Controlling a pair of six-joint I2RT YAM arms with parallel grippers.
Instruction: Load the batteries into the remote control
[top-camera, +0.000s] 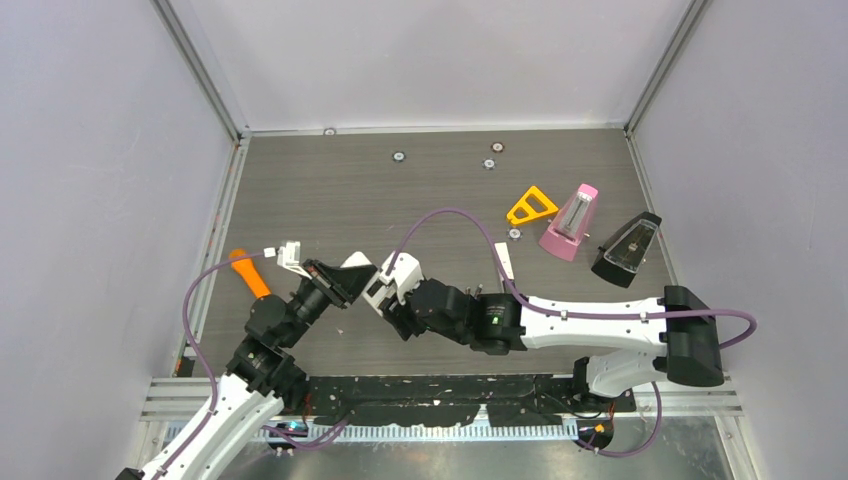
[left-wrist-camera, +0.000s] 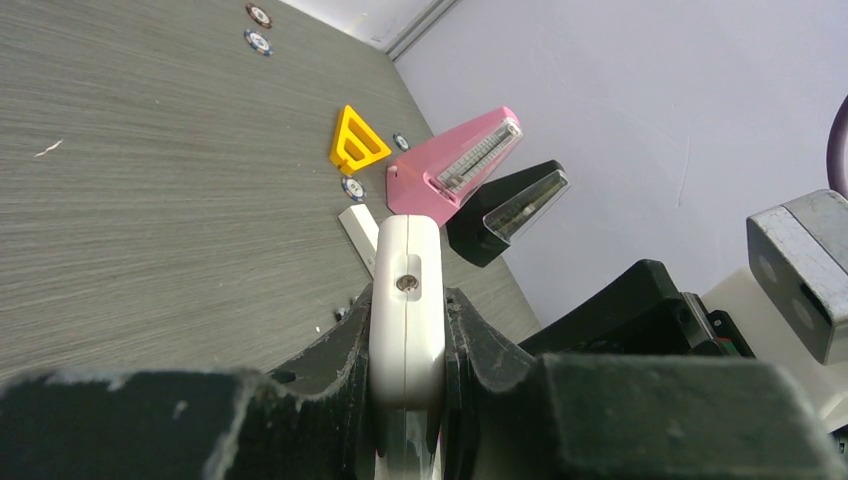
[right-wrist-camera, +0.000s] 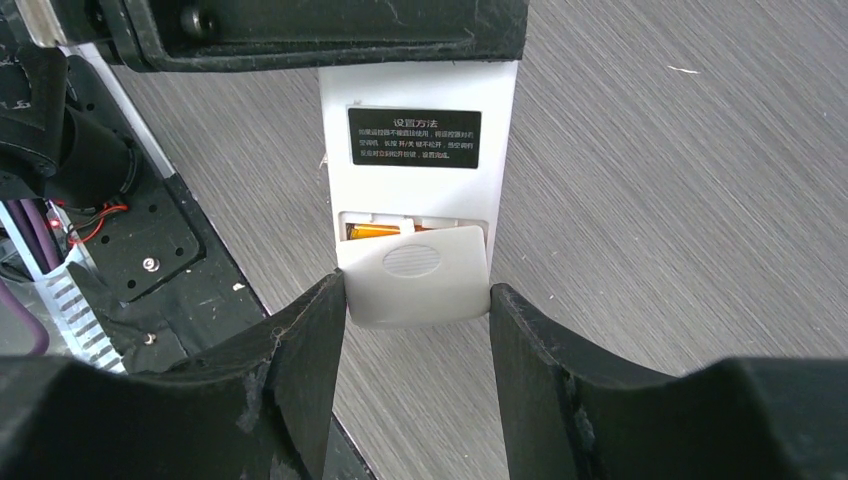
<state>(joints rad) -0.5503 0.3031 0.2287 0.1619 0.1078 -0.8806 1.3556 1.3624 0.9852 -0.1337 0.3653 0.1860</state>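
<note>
My left gripper (left-wrist-camera: 406, 345) is shut on the white remote control (left-wrist-camera: 406, 290), its jaws clamping the two broad faces with the screw end pointing away. In the right wrist view the remote's back (right-wrist-camera: 418, 100) shows a black label above the battery bay. A white ribbed battery cover (right-wrist-camera: 420, 275) lies partly over that bay, and one orange battery (right-wrist-camera: 375, 232) shows in the gap above it. My right gripper (right-wrist-camera: 417, 295) is shut on the cover's two sides with its fingertips. In the top view both grippers (top-camera: 345, 280) (top-camera: 388, 292) meet near the table's front left.
An orange cone-ended stick (top-camera: 250, 272) lies to the left. A yellow triangle (top-camera: 531, 205), a pink metronome (top-camera: 570, 222) and a black metronome (top-camera: 626, 250) stand at the right. A slim white strip (top-camera: 505, 260) and small round discs (top-camera: 398, 156) lie on the table.
</note>
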